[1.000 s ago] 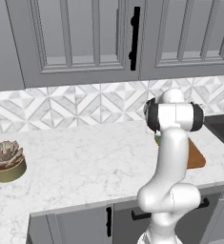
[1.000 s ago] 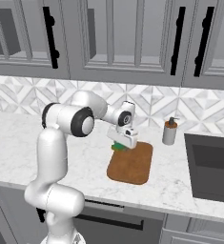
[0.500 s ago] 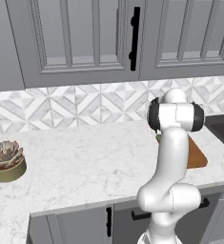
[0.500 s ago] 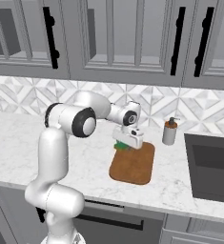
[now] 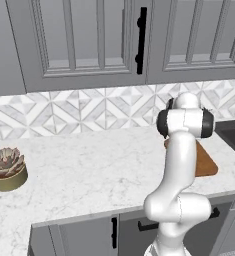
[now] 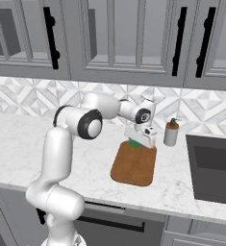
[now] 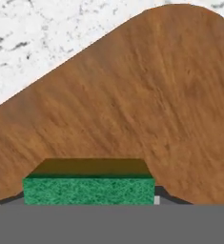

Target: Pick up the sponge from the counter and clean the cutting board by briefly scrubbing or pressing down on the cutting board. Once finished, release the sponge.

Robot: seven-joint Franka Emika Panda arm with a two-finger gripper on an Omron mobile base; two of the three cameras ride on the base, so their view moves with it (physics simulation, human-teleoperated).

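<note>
Sponge [image 7: 88, 189] sits in the tool [image 6: 142, 141], over the cutting board [image 6: 133, 166].

You find no readable text, label, brand, number or sign anywhere. Soap bottle [image 6: 170, 133] beside cutting board [image 6: 133, 165]: plain, no label you can read. Cabinet doors [image 6: 124, 33], backsplash [image 5: 79, 110], counter [image 5: 89, 175]: pattern and veins, no lettering. Sponge [image 7: 89, 188] and board surface in hand view: bare, unmarked. Plant pot [image 5: 9, 179]: no marking.
</note>
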